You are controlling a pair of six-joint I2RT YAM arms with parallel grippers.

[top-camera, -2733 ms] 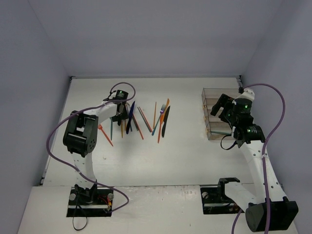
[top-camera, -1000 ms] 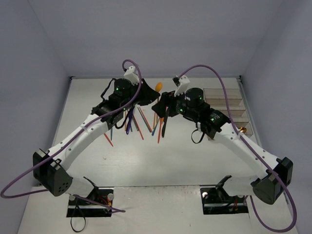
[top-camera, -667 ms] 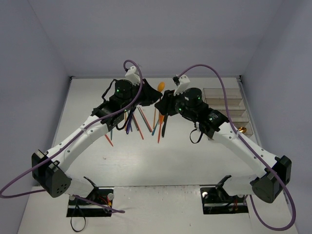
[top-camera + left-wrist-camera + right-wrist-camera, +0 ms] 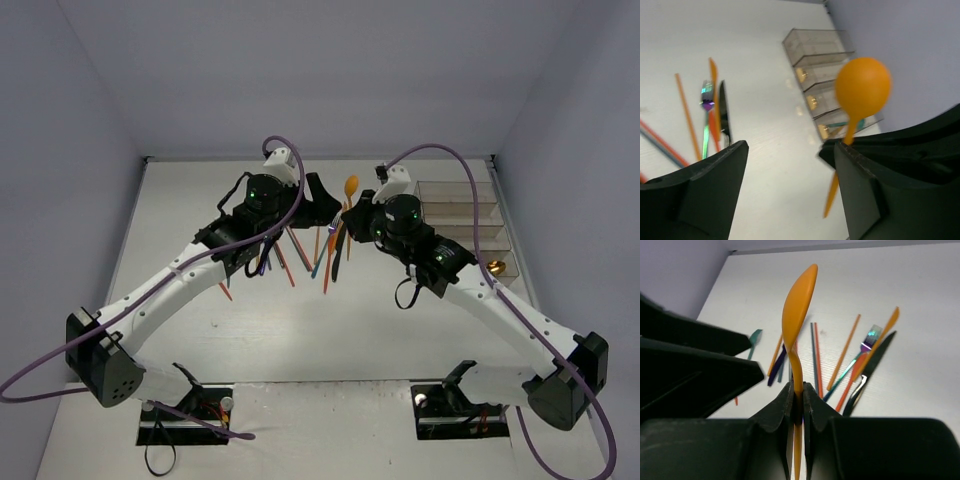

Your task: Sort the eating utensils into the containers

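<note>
An orange spoon (image 4: 351, 187) is held in the air between the two arms, its bowl up. My right gripper (image 4: 354, 212) is shut on its handle, and the right wrist view shows the spoon (image 4: 798, 315) rising from the closed right gripper (image 4: 797, 390). My left gripper (image 4: 322, 190) stands open beside it; in the left wrist view the spoon (image 4: 862, 86) hangs near the right finger (image 4: 875, 195) without being pinched. Several eating utensils (image 4: 298, 250) lie spread on the table below. The containers (image 4: 450, 205) stand in a row at the right.
A small gold object (image 4: 492, 267) sits at the near end of the container row. Purple cables loop over both arms. The utensils (image 4: 855, 360) include an orange knife, a black knife and an iridescent fork. The walls close in at the left, back and right.
The orange spoon passed from the left gripper to the right one. The left jaws opened and the right jaws closed on the handle. Both grippers came toward each other, then shifted a little to the right.
</note>
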